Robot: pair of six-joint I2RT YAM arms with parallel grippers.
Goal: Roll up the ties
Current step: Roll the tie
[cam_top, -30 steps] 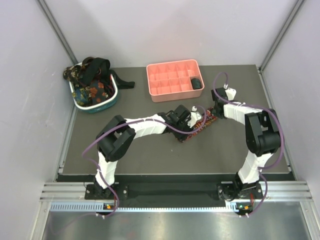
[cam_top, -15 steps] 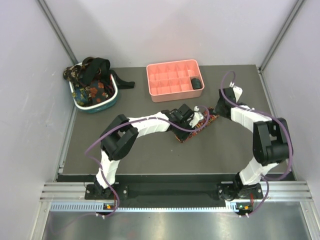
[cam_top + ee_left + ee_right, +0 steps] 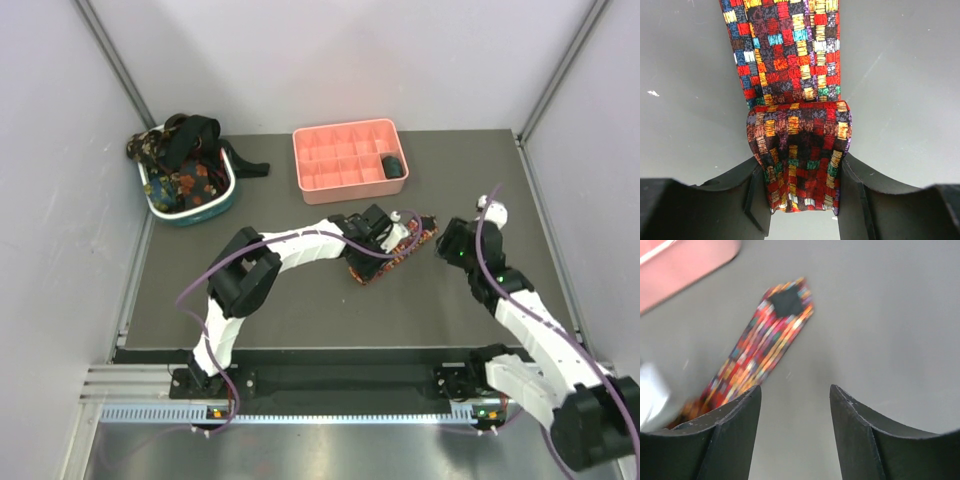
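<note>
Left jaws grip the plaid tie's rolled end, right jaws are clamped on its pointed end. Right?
No: the right wrist view shows the right jaws open, clear of the plaid tie, only table between them. The left jaws do grip its rolled end.

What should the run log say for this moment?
left claw: shut on plaid tie, rolled end | right claw: open, empty, apart from tie | dark roll in pink tray

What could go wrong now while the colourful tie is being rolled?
1. The left end effector pinches only the small roll of the tie; the loose fold could spring open or slip out.
2. The right end effector is open and apart from the tip, so nothing holds the flat part down; it may drag sideways and make the roll crooked.
</note>
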